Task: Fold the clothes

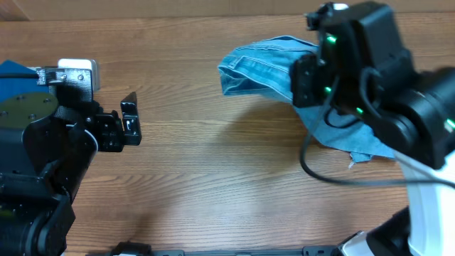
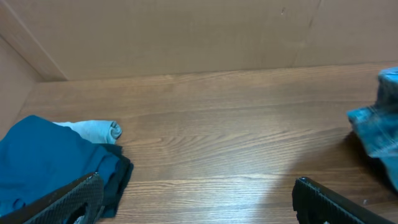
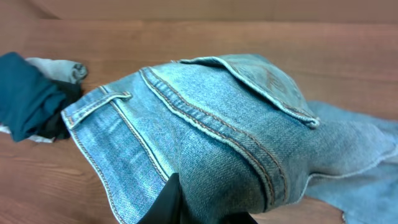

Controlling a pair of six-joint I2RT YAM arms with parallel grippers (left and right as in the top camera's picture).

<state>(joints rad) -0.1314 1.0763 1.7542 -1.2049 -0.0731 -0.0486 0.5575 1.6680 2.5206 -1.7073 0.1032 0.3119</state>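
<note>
The light-blue denim jeans [image 1: 261,67] are held up by the waist end over the back right of the table, with a frayed leg end trailing toward the front right. In the right wrist view the jeans [image 3: 211,130] fill the frame, waistband and a pocket up. My right gripper [image 3: 205,208] is shut on a fold of the jeans; its arm covers part of them from above. My left gripper [image 1: 129,123] is open and empty at the left, far from the jeans. In the left wrist view its fingers [image 2: 199,202] frame bare wood, with the jeans [image 2: 379,127] at the right edge.
A dark teal-blue folded garment [image 2: 50,162] with a pale grey-white garment [image 2: 93,129] lies at the far left; both also show in the right wrist view [image 3: 28,93]. A cardboard wall [image 2: 186,37] backs the table. A black cable [image 1: 334,174] hangs by the right arm.
</note>
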